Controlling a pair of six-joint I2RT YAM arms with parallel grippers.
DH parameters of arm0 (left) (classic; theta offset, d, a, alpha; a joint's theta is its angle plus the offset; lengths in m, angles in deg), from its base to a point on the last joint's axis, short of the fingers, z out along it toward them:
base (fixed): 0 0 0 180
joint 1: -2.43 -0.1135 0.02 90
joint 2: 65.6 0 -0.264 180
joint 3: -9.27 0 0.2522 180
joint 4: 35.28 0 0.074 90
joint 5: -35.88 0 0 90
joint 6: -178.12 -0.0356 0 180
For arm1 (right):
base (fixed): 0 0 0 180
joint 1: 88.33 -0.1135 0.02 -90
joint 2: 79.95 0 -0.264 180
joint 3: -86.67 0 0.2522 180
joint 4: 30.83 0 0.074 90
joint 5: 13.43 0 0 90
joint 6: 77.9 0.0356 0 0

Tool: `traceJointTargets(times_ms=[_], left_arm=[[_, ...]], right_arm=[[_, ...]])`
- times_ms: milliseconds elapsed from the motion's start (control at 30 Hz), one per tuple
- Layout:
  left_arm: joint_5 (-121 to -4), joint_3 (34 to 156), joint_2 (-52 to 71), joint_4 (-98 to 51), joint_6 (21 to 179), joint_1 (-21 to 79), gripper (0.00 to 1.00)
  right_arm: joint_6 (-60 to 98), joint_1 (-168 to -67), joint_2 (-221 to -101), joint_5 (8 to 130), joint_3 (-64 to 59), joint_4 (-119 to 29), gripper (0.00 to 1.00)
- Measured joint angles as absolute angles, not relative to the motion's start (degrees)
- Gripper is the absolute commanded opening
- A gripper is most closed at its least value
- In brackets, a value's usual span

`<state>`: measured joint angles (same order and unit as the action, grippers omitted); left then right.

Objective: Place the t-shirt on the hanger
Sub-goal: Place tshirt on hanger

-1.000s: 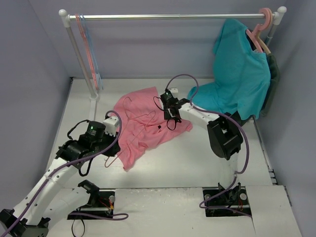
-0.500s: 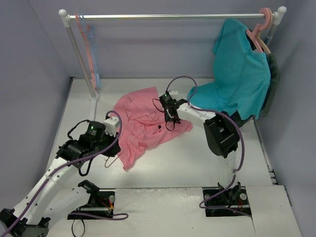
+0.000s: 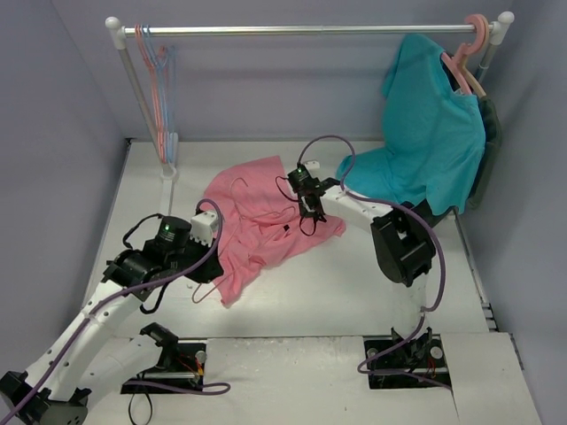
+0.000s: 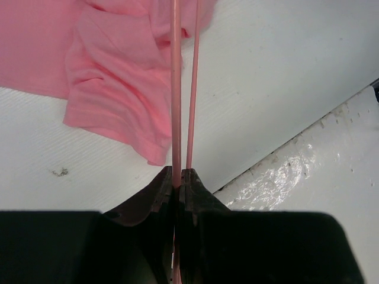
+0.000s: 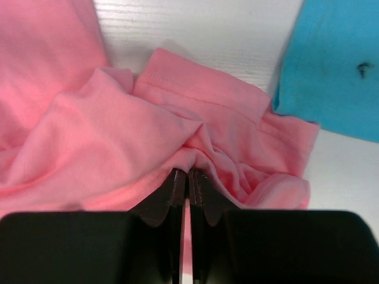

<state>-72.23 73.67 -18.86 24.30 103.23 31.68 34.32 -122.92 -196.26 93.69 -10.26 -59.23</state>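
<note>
T-shirt: the pink t-shirt [image 3: 261,226] lies crumpled on the white table [image 3: 354,283], between the two arms. Its far right edge lies near the hanging teal shirt [image 3: 434,133].

Hanger: the thin pink wire hanger [image 4: 176,89] is held well above the table, over the t-shirt's near left edge. In the left wrist view two of its wires run side by side away from the fingers, over bare table and then across a folded edge of the pink cloth. Whether any part of it sits inside the t-shirt cannot be told.

Left gripper: the left gripper [image 4: 176,174] has its jaws pressed together on the hanger's wire, with no gap visible between them. It sits high at the near left corner of the t-shirt.

Right gripper: the right gripper [image 5: 183,171] is clamped tight on a raised fold of the pink t-shirt. It sits at the far right side of the garment, with creases running into the pinch.

Rail: a metal rail [image 3: 310,29] spans the back of the scene on white posts.

Other hangers: thin hangers [image 3: 159,88] hang at the rail's left end. A thick pink hanger [image 3: 469,44] at the right end carries the teal shirt.
</note>
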Motion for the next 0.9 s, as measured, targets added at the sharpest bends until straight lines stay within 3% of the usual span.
traceJointTargets(times_ms=[400,900], left_arm=[[-76.6,73.7,-15.1,20.3,101.6,31.7,0.00],[-77.3,73.6,-15.0,17.3,99.2,31.7,0.00]], right_arm=[[27.3,-122.9,-183.8,90.6,-9.1,-59.4,0.00],[23.0,-123.8,-183.3,87.0,-8.8,-60.3,0.01]])
